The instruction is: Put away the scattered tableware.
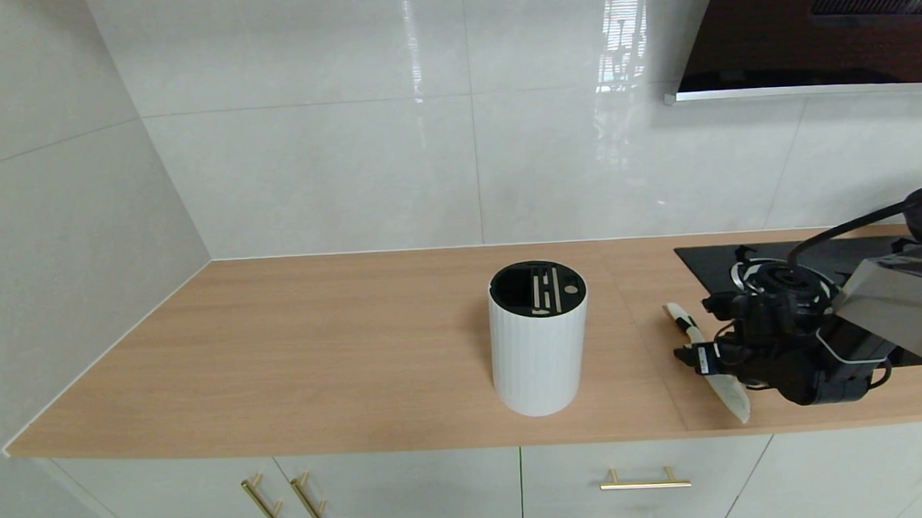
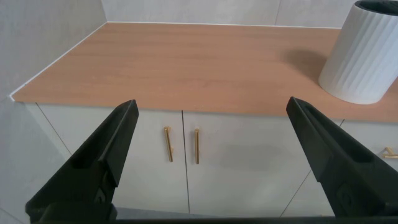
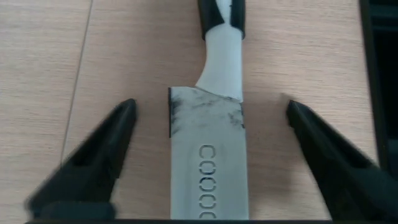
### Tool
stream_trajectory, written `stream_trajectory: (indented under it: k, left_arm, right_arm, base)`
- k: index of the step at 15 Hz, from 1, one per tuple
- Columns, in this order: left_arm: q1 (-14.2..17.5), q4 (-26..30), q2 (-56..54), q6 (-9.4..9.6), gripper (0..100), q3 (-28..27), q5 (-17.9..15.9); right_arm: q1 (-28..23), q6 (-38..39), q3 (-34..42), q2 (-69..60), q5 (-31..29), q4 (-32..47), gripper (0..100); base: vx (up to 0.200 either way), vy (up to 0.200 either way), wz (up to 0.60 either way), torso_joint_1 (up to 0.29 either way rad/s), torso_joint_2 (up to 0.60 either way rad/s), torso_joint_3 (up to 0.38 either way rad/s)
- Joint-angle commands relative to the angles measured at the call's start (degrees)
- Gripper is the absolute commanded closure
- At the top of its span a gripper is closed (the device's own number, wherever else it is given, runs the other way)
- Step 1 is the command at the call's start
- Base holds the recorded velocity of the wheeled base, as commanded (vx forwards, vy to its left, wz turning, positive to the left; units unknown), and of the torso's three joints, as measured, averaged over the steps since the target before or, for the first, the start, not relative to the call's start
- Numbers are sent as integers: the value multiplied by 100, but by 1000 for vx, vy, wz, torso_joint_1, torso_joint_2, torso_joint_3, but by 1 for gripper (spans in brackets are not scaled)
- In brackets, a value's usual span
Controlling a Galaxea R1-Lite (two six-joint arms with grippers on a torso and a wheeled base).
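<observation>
A knife [image 1: 731, 393] with a white blade and a black-and-white handle lies flat on the wooden counter [image 1: 316, 335], at the right near the front edge. My right gripper [image 1: 702, 355] hovers low over it, open. In the right wrist view its fingers [image 3: 99, 155] stand on either side of the blade [image 3: 211, 155] without touching it. A white ribbed knife holder [image 1: 540, 341] with a black slotted top stands upright mid-counter. My left gripper [image 2: 211, 106] is open and holds nothing, out in front of the counter's edge, with the holder [image 2: 364, 56] off to one side.
A black cooktop [image 1: 710, 264] with a burner lies behind the right gripper, and a range hood [image 1: 809, 26] hangs above it. Tiled walls close the back and left. White cabinet doors with gold handles [image 1: 646, 482] run below the counter.
</observation>
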Motion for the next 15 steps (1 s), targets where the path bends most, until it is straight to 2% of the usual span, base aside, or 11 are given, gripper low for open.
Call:
stream_trajectory:
  k: [1, 9, 13, 15]
  left_arm:
    - [0, -3, 0, -3, 0, 0, 2]
    - [0, -3, 0, 5, 0, 0, 2]
    - [0, -3, 0, 5, 0, 0, 2]
    - [0, -3, 0, 14, 0, 0, 2]
  right_arm:
    - [-4, -4, 30, 19, -7, 26, 100]
    - [-66, 5, 48, 45, -16, -45, 100]
    - [-57, 5, 303, -157, -7, -985, 100]
    - [-48, 5, 478, -526, -7, -1108, 100]
  base:
    - [0, 0, 0, 0, 0, 0]
    - [0, 0, 0, 0, 0, 0]
    - [0, 0, 0, 0, 0, 0]
    - [0, 0, 0, 0, 0, 0]
